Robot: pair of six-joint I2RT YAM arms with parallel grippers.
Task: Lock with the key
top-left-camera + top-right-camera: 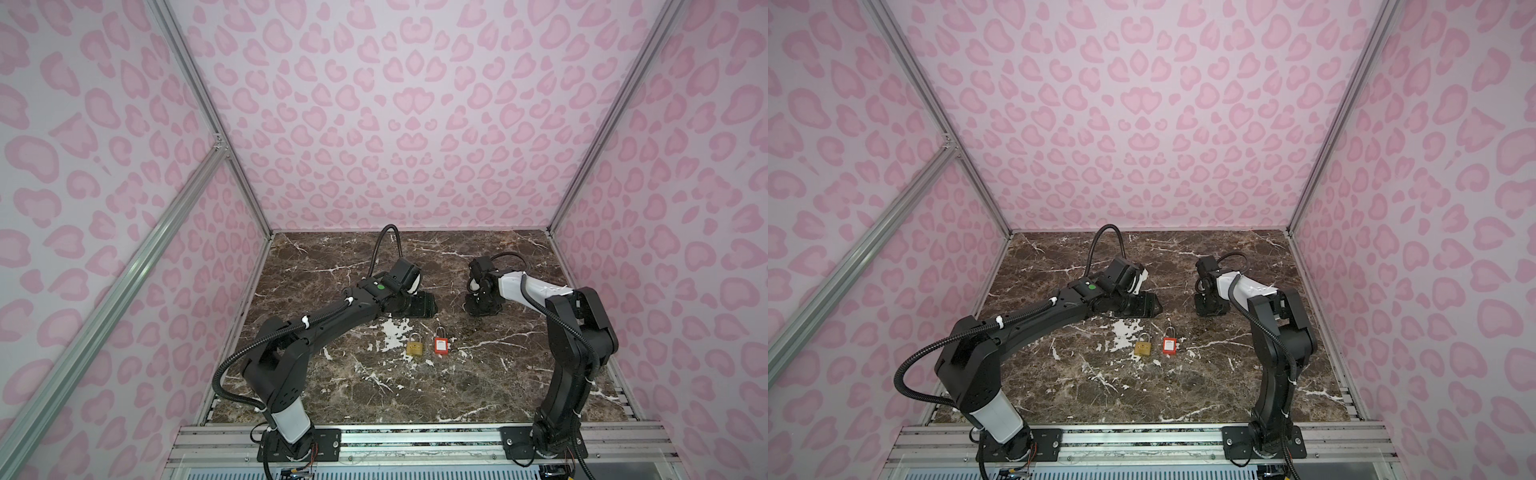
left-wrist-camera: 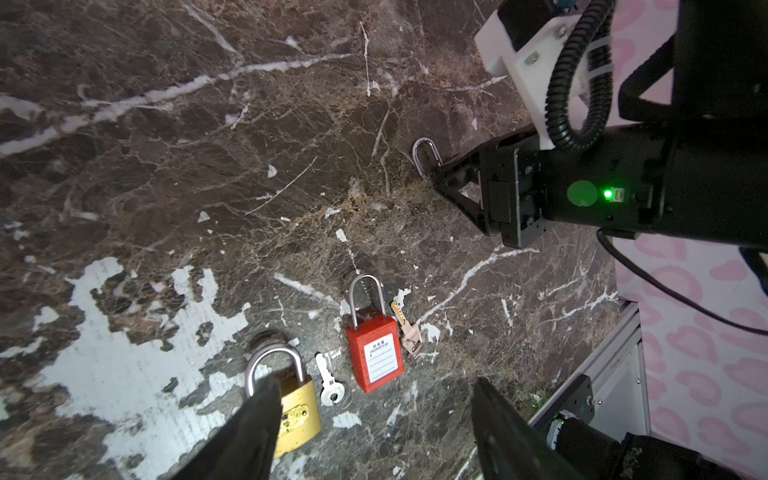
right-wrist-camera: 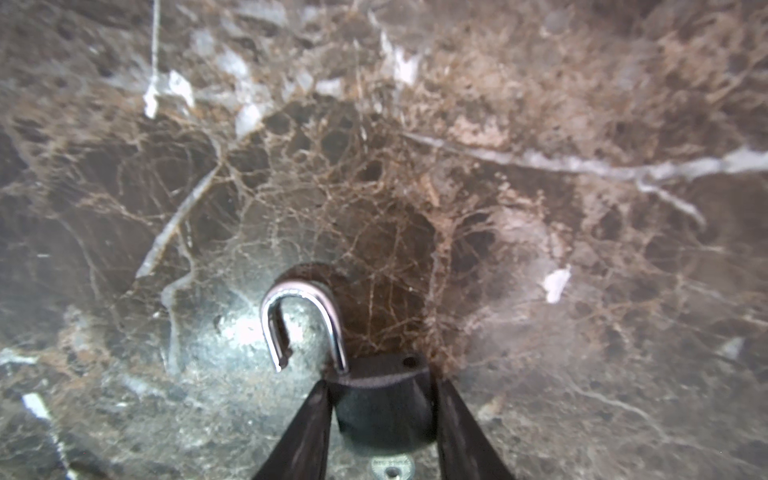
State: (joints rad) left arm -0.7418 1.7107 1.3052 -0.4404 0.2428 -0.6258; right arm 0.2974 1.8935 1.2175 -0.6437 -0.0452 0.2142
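1. The right pincer is down at the table, just right of centre in both top views. Its two black fingers lie against either side of a black padlock, closed on the lock's body.
2. The padlock's silver shackle stands open, its free end clear of the body. A round silver key head shows between the fingers at the body's opposite end. It is too cropped to say whether it sits in the keyhole.
3. The left pincer hangs near the centre in both top views, well apart from its partner. Its jaws are spread wide and hold nothing.
4. Nearer the arm bases, at the centre of both top views, a brass padlock and a red plastic padlock with a white label lie side by side, not touching.
5. The left wrist view picks out a small silver key flat between those two locks. A bronze-coloured key lies just beside the red one on its other side.
6. Everything rests on a brown marble-patterned tabletop veined in white, closed in by pink leopard-print walls.
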